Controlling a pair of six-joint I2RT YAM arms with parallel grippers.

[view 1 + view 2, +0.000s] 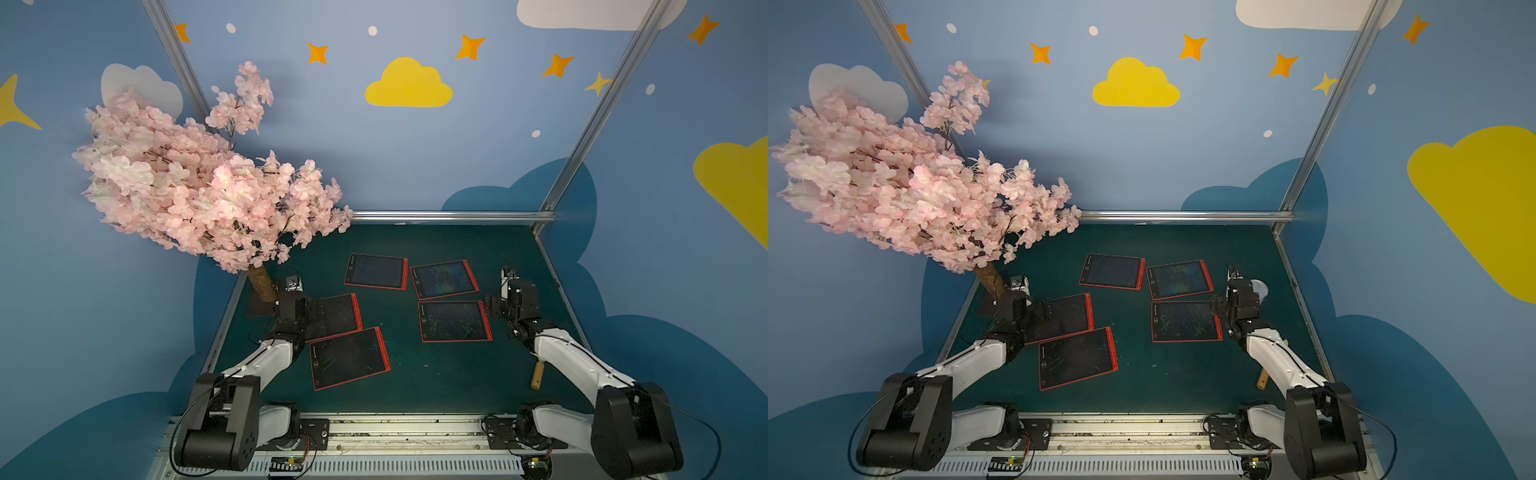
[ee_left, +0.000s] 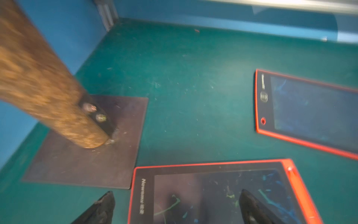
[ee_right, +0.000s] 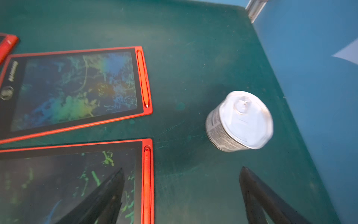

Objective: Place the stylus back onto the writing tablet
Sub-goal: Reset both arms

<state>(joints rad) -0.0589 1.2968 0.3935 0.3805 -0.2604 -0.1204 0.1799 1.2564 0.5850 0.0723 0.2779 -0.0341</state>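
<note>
Blur softens the can (image 3: 240, 120) near the right gripper (image 3: 182, 168), spread wide, empty; the left gripper (image 2: 176, 192), equally wide and empty, covers part of a tablet (image 1: 338, 311) from above.

Left claw (image 2: 176, 192) spread wide, right claw (image 3: 182, 168) likewise — both stretched forward, empty

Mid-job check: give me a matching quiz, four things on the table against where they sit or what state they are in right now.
Things:
1. tin can
2. wooden handle
3. tree trunk
4. left gripper

States:
A. open, over a tablet
B. fixed on a dark base plate
C. lying flat by the right arm
D. standing on the green mat, touching nothing

Pairs: 1-D, 2-C, 3-B, 4-A
</note>
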